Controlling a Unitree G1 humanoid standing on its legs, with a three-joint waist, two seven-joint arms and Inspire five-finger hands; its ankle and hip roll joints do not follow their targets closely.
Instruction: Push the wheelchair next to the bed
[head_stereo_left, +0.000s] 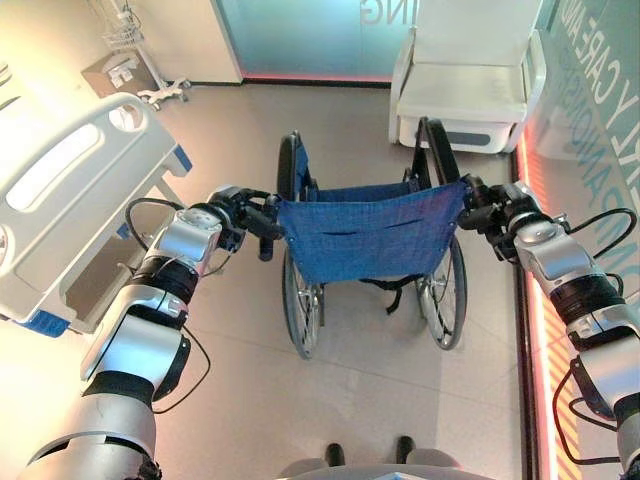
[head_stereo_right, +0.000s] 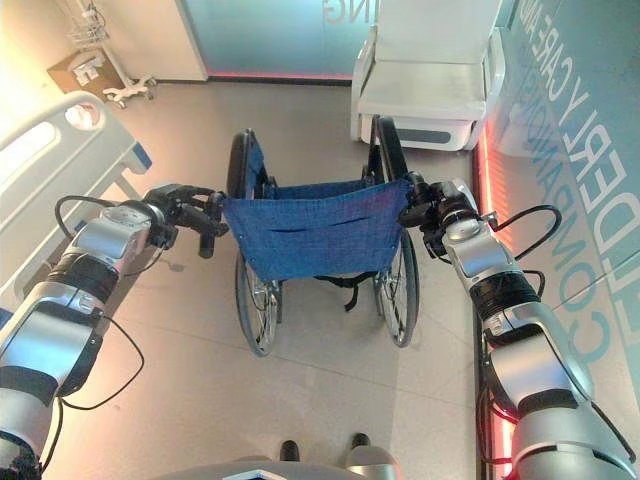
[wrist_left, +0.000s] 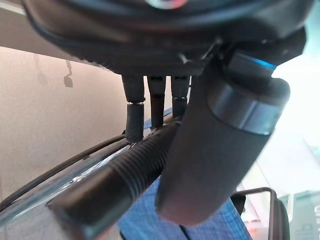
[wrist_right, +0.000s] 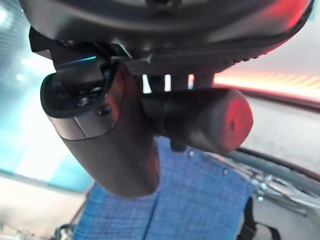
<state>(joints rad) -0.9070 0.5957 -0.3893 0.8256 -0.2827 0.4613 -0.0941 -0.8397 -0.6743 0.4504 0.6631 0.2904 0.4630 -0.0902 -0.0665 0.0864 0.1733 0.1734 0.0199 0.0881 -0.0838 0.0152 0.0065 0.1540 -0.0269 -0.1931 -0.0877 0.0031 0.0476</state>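
The wheelchair (head_stereo_left: 368, 250) is standing mid-frame, well apart from the bed (head_stereo_left: 75, 200) at the left edge. The left hand (head_stereo_left: 243, 215) is curling round the left push handle (wrist_left: 117, 175), and the right hand (head_stereo_left: 490, 212) is wrapping the right push handle (wrist_right: 200, 119). The risk is in the turn: uneven pushing could be swinging a wheel into the bed frame, or carrying it on towards the white armchair (head_stereo_left: 465, 85) at the upper right.

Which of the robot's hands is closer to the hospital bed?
Left. The left hand grips the wheelchair's left push handle on the side where the bed stands. The right hand grips the other handle, across the wheelchair, by the white armchair.
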